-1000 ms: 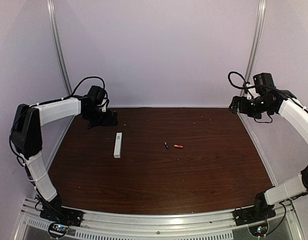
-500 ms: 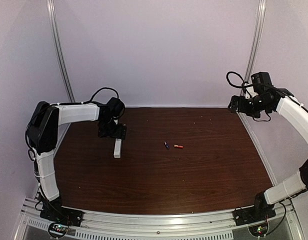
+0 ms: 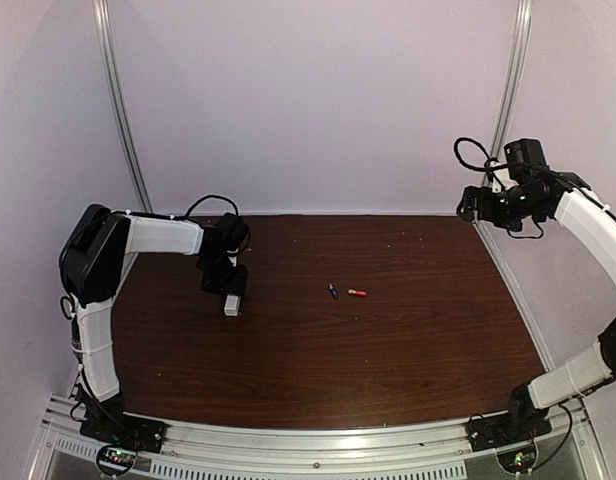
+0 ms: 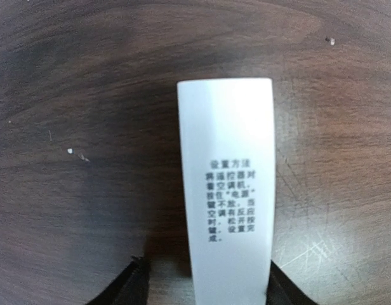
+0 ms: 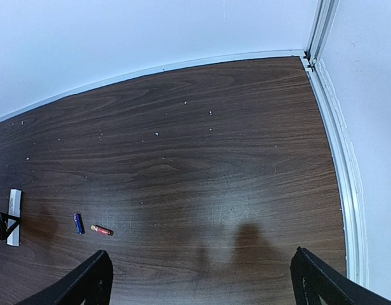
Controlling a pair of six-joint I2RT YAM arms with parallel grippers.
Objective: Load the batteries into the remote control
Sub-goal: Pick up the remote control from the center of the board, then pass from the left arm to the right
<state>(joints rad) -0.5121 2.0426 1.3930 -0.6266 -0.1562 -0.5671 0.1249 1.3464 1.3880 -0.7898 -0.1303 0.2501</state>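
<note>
Down low over the desk (image 3: 338, 370) with the left hand (image 3: 228, 284), at the left side, about midway between near and far edges. Fingers (image 4: 135, 287) parted, one on each side of the remote control (image 4: 226, 184). Not clamped: a strip of dark wood visible between one finger and the white bar, the other finger right at the bar's opposite edge; whether touching, cannot tell.

Lying flat, long axis running near to far, with a block of small black printed characters on the upward face. From above, only the near end clear of the hand.

Farther right, around mid-desk and well apart from the remote control: the blue-purple battery (image 3: 333, 291) and, just right of it, the red-orange battery (image 3: 357, 293). Close together but with a gap between, both flat on the wood.

Scattered around, a few pale specks (image 5: 157, 134) on the dark grain.

Up high at the far right corner, near the wall (image 3: 318, 100), the right hand (image 3: 480, 207). Spread wide, nothing between its fingers (image 5: 94, 279), well above the desk.
</note>
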